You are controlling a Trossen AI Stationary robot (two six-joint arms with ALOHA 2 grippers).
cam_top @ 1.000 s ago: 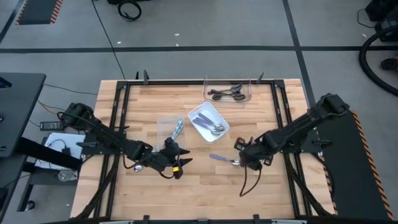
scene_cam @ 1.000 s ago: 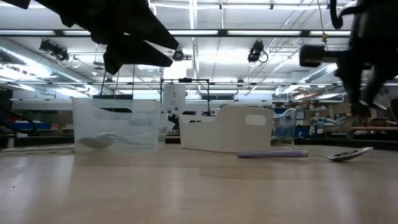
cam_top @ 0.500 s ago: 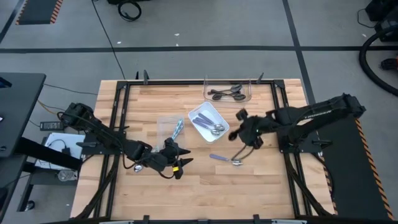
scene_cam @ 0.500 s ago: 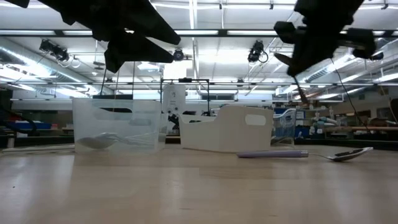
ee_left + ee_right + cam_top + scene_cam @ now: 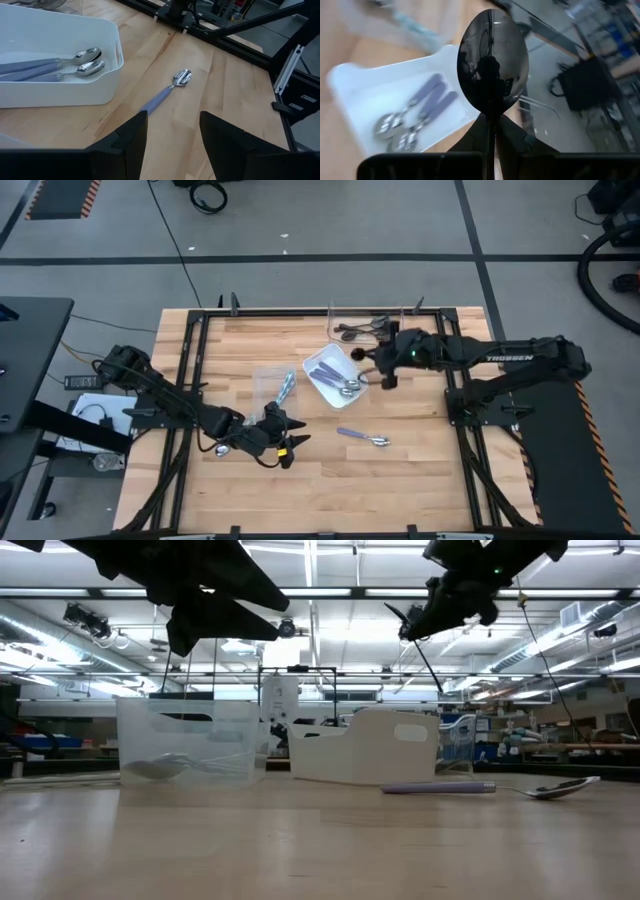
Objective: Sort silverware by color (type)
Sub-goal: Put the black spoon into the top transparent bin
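My right gripper is shut on an all-black spoon, high over the table's far right, between the white tray and the clear box of black spoons. It also shows in the low view. My left gripper hangs open and empty over the near left; its fingers stand apart in its wrist view. A purple-handled spoon lies flat on the wood and shows in the left wrist view. Three purple-handled spoons lie in the white tray. My right gripper pinches the black spoon's handle between its two fingers, just below the bowl. The bowl stands out beyond the fingertips, its hollow toward the camera. The spoon is lifted clear of the table. The fingers hide the rest of the handle.
A clear box left of the tray holds a light-blue-handled spoon. In the low view the clear box and white tray stand mid-table, with bare wood in front. Dark frame rails run along the table's sides.
My right gripper has risen from beside the purple spoon at the near right and gone toward the far edge and left, ending over the gap between the white tray and the box of black spoons. It has stayed shut. The purple spoon has kept its place.
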